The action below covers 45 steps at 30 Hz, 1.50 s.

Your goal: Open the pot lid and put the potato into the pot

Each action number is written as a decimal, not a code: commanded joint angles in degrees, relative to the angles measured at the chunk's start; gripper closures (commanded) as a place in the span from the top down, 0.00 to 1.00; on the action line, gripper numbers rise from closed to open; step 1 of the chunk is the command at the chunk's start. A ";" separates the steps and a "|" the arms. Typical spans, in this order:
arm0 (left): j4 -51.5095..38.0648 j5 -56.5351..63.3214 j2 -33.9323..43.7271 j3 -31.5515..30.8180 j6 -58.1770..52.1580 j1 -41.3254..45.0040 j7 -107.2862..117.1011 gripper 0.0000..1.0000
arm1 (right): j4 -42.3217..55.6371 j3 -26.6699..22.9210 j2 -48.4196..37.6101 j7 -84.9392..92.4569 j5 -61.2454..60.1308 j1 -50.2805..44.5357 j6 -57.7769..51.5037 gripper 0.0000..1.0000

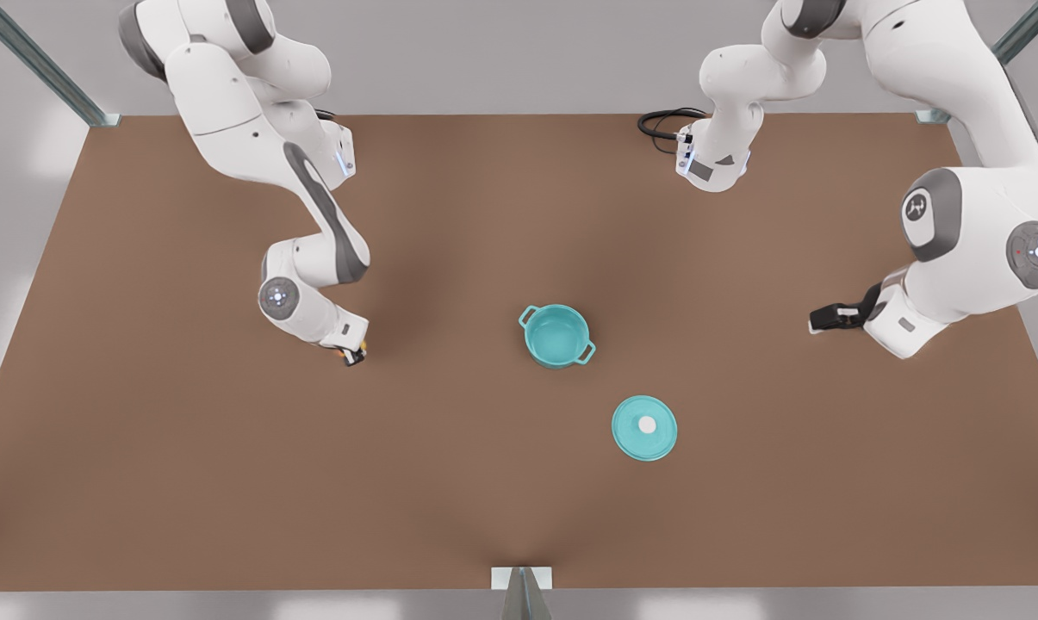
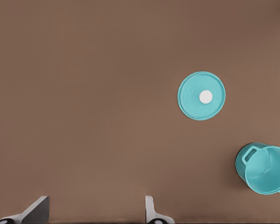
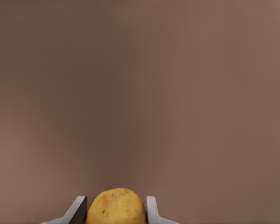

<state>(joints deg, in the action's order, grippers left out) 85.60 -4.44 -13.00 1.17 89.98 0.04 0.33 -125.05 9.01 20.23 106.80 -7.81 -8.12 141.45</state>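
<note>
With the pot lid (image 1: 644, 427) already off beside the open pot (image 1: 556, 336), my right gripper (image 1: 352, 353) clamps the potato (image 3: 115, 206) across its middle near the table, firm, light, rounded, likely slippery, while my left gripper (image 1: 822, 319) waits, fingers spread.

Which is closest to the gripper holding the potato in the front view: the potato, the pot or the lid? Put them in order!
From the right gripper, on the front view's left:
1. Potato, between its fingers.
2. Pot, mid-table, uncovered.
3. Lid, flat on the table past the pot, farther to the front view's right.
The left gripper waits, open, at the front view's right.
</note>
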 commanded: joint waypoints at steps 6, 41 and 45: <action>0.36 -2.16 -1.41 -0.03 -4.37 -0.21 -9.64 1.00 | 2.62 5.05 -0.10 -2.83 -4.67 -0.14 -2.32 0.55; -0.79 -2.42 -2.56 -0.21 -1.74 1.63 -0.76 1.00 | 43.05 7.95 26.97 -22.43 -16.97 -25.01 1.98 0.55; -0.61 -2.42 -2.56 -0.21 -1.82 1.63 -0.68 1.00 | 43.05 7.51 27.06 -23.84 -17.15 -26.86 2.07 0.56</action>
<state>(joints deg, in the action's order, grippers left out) 84.99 -6.89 -15.62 0.96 88.23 1.67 -2.51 -82.10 16.57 47.32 90.75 -24.86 -34.68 142.88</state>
